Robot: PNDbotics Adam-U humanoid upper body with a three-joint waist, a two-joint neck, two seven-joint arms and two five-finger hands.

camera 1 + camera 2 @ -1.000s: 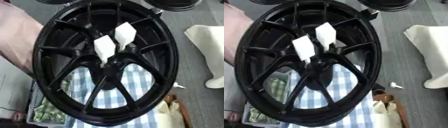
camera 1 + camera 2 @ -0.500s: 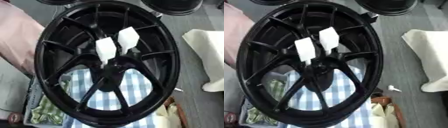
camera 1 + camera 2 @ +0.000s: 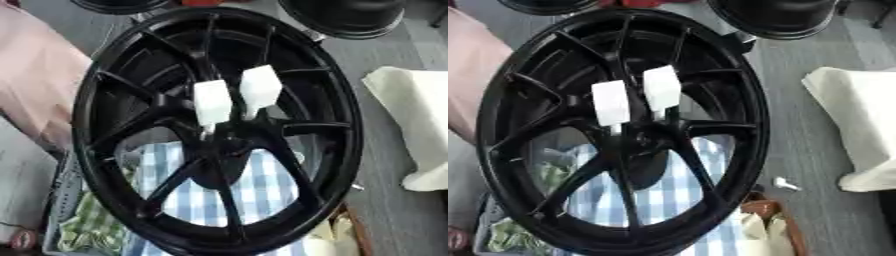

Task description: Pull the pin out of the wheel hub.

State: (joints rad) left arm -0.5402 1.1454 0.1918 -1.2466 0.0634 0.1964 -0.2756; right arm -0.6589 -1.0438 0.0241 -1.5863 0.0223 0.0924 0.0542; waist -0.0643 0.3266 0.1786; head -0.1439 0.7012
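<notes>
Left eye view — black wheel hub [image 3: 219,130] upright, two white pins [image 3: 213,104] at centre, long axes near-vertical — no hand visible.

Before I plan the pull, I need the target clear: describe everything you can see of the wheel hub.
The wheel hub sits at the centre of a glossy black, metal-looking spoked wheel that fills the view. Thin spokes fan out from it to the rim. Two white, chunky, block-like pieces stick up from the hub side by side. Blue checked cloth shows through the gaps behind. No robot hand is in view.
</notes>
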